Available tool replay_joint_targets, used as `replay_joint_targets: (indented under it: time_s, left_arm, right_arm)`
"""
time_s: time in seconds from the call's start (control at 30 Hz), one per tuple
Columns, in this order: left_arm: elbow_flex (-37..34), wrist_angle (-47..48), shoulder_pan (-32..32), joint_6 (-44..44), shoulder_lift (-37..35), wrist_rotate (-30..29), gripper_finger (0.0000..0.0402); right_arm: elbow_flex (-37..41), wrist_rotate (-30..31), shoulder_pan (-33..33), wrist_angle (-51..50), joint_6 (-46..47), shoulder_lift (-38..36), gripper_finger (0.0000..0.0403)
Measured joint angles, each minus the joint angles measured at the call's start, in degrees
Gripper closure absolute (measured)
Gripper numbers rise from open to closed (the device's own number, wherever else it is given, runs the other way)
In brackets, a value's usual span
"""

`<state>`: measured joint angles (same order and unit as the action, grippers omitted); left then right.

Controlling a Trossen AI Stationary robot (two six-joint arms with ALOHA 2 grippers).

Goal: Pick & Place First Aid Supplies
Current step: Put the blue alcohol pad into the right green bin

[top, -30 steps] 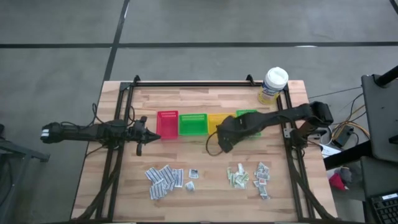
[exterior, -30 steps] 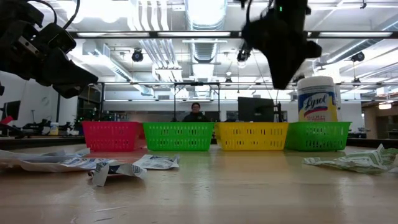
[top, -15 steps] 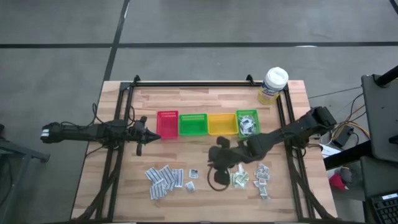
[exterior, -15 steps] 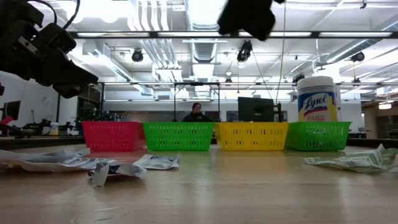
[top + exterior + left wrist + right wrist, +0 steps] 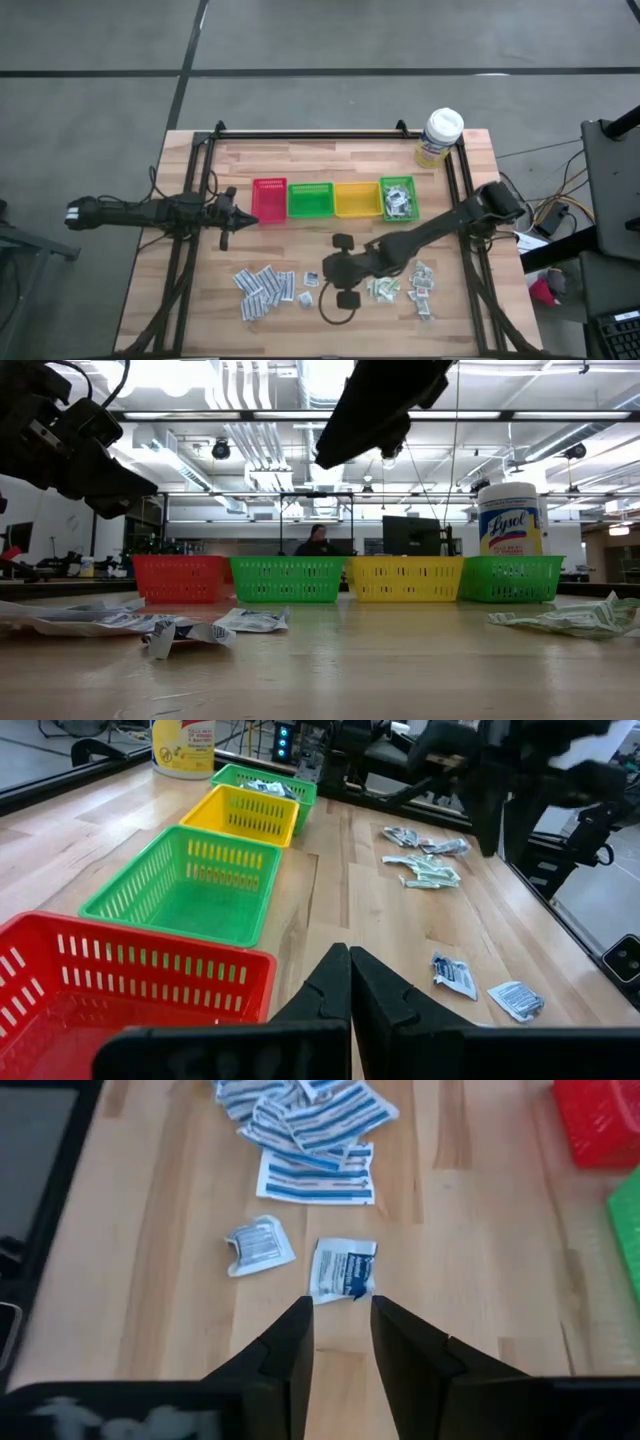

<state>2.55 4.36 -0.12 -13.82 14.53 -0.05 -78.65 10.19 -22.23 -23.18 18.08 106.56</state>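
The first aid supplies lie flat in loose heaps near the table's front: white-blue sachets [image 5: 262, 285], two small grey-silver sachets [image 5: 343, 1270] [image 5: 258, 1245], pale green ones [image 5: 382, 289] and white-red ones [image 5: 422, 280]. A few more lie in the right green bin [image 5: 398, 199]. My right gripper [image 5: 327, 273] hangs above the table near the grey-silver sachets. In the right wrist view it [image 5: 341, 1312] is open, with nothing between the fingers, and points down at a slant toward one of these sachets. My left gripper [image 5: 228, 216] waits shut, level, beside the red bin [image 5: 269, 200].
Red, green [image 5: 310, 200], yellow [image 5: 356, 199] and green bins stand in a row across the table's middle. A yellow wipes tub [image 5: 440, 136] stands at the far right corner. A black frame rail [image 5: 190, 250] runs along the sides. A cable loop [image 5: 338, 304] hangs under my right arm.
My right gripper has swung from above the bins toward the table's near edge and to the left, sinking a little and rolling about its own axis. It now hangs over the grey-silver sachets. The supplies lie as before.
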Motion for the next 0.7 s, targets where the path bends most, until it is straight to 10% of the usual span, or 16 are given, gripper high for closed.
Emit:
replay_joint_targets:
  time_s: [0.7]
  left_arm:
    - [0.0, 0.1, 0.0, 0.0, 0.2, 0.0, 0.0401]
  right_arm:
    - [-16.7, -1.4, 4.1, -14.0, -0.2, 16.7, 0.0271]
